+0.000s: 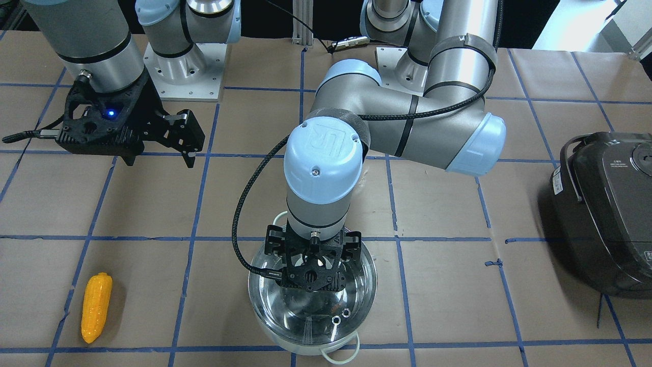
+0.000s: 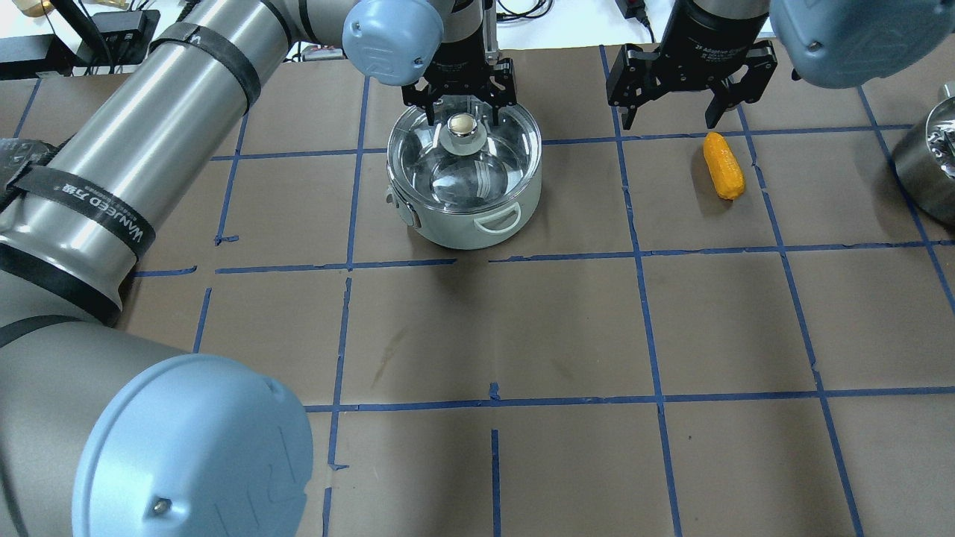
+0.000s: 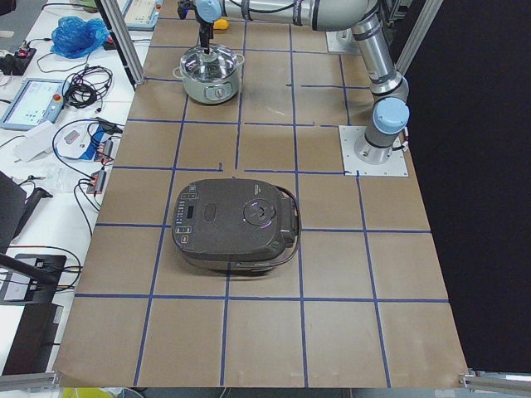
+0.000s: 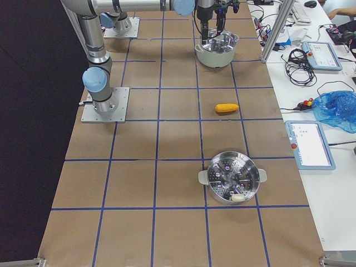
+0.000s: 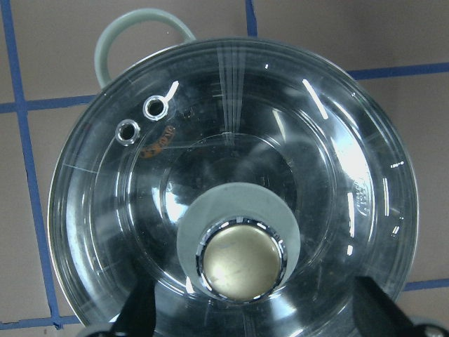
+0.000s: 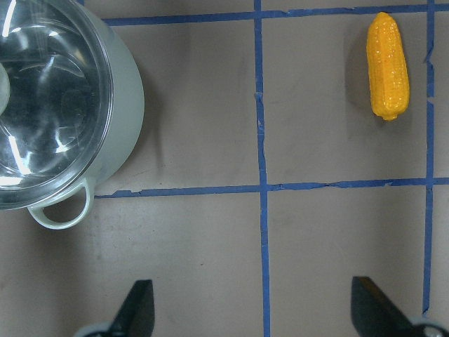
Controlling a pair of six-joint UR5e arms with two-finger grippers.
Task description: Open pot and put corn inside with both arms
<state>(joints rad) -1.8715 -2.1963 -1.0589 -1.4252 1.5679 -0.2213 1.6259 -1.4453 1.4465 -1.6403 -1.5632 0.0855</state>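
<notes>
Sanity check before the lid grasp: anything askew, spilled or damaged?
Only a small brown smudge on the glass lid beside its two vent holes. Lid sits square on the pot; corn lies whole on the table.

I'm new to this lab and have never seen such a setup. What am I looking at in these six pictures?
The left arm and right arm are robots at a paper-covered table. Four pictures come from fixed cameras: one facing the robot, one over its shoulders, one at each table end. The other two come from cameras on the wrists, looking down between each tool's fingers. On the table are a pot with its glass lid on, a toy corn, a dark rice cooker and a metal steamer pot. The left tool hangs open over the lid's knob, not yet gripping. The right tool is open high above the table. Nothing is held.
</notes>
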